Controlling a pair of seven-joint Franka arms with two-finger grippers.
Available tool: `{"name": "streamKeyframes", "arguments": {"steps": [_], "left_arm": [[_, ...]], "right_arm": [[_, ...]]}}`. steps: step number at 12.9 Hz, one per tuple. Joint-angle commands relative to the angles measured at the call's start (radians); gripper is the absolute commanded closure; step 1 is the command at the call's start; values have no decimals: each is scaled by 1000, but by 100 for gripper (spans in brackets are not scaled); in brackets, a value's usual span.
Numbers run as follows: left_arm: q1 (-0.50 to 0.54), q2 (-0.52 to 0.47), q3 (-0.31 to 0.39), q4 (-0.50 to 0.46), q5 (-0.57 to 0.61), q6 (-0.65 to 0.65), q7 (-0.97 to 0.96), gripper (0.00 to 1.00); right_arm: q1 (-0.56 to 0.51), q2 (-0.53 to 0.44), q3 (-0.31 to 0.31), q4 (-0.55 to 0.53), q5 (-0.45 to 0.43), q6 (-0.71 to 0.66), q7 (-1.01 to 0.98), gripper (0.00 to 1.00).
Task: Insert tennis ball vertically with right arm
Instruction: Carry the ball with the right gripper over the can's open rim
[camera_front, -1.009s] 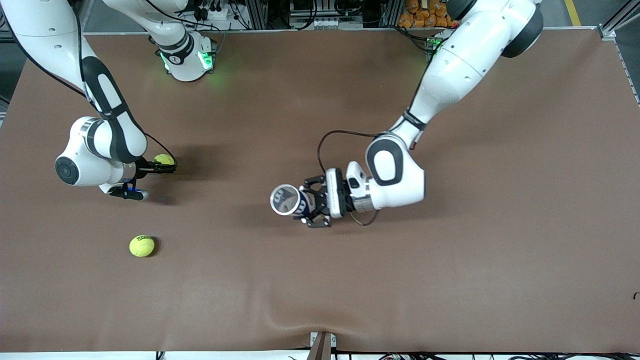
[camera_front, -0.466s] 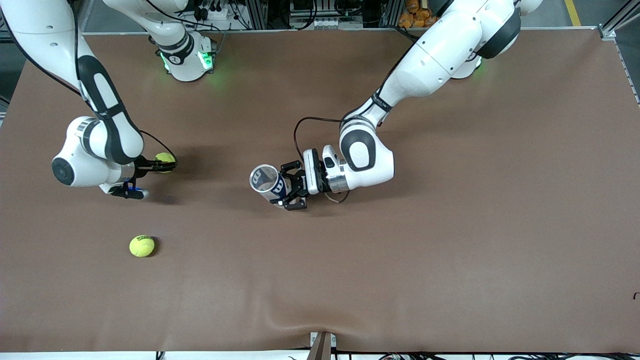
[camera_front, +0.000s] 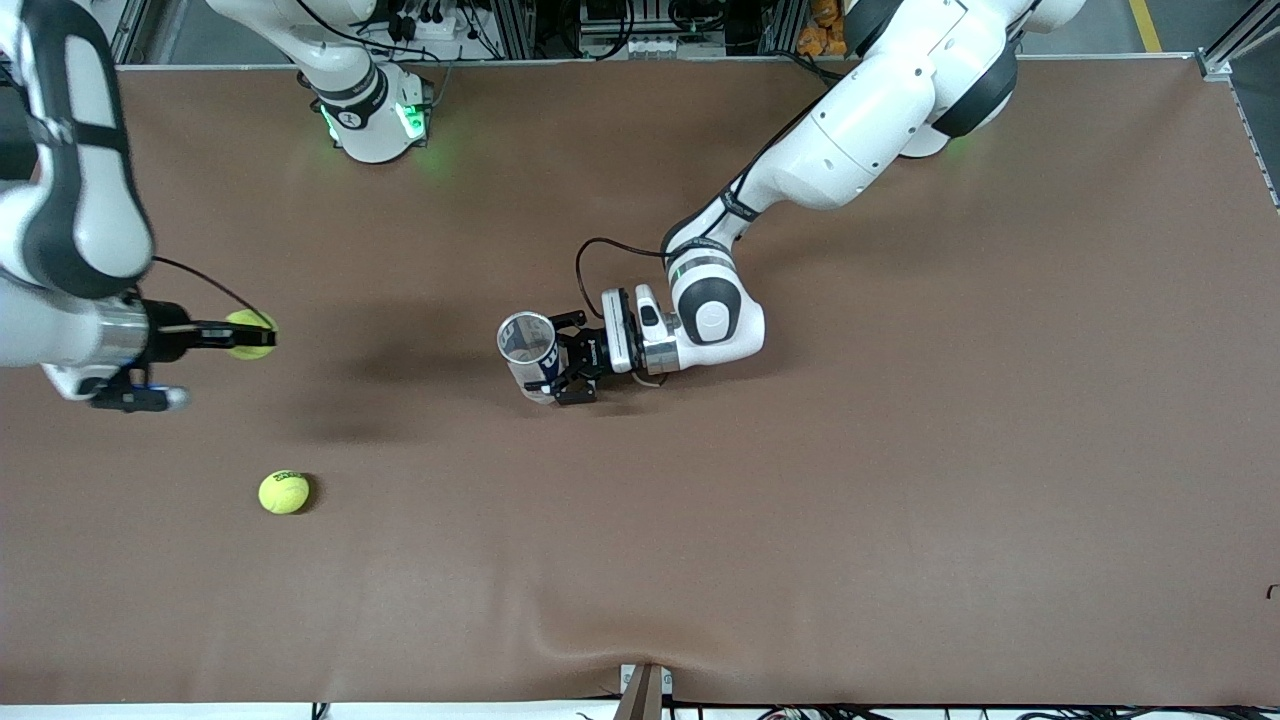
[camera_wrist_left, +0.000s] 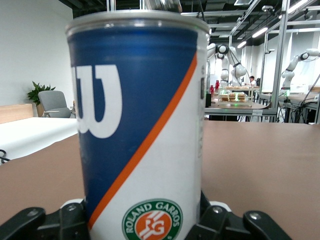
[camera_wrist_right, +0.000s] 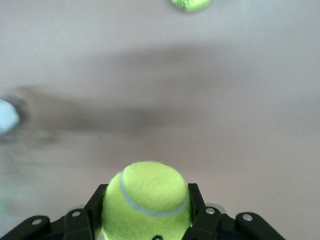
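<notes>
1. A loose tennis ball (camera_front: 284, 492) lies on the brown table (camera_front: 900, 500) toward the right arm's end, nearest the front camera.
2. The left gripper (camera_front: 570, 370) is clamped on a Wilson tennis ball can (camera_front: 527, 345) standing upright near the table's middle, open mouth up; the left wrist view shows its blue, white and orange label (camera_wrist_left: 137, 135) with the Roland Garros badge.
3. The right gripper (camera_front: 225, 335) is raised over the table at the right arm's end, jaws closed around a yellow-green tennis ball (camera_front: 250, 333), well apart from the can.
4. The right wrist view shows the held ball (camera_wrist_right: 147, 200) between the fingers (camera_wrist_right: 97, 207).
</notes>
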Motion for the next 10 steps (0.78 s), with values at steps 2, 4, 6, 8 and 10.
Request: {"name": "streamKeyframes", "arguments": {"steps": [2, 4, 6, 8, 10], "left_arm": [[-15, 14, 1, -10, -47, -34, 37, 29], [-13, 11, 1, -21, -47, -34, 36, 27], [-16, 13, 1, -30, -50, -29, 28, 28], [-16, 8, 1, -49, -50, -12, 27, 28], [-16, 8, 1, -56, -50, -3, 24, 28]], "right_arm": [[76, 6, 17, 113, 15, -34, 151, 72], [154, 2, 16, 142, 14, -23, 266, 72], [214, 11, 16, 165, 14, 27, 362, 72], [304, 16, 16, 165, 14, 82, 504, 71], [399, 25, 16, 165, 8, 127, 676, 71]]}}
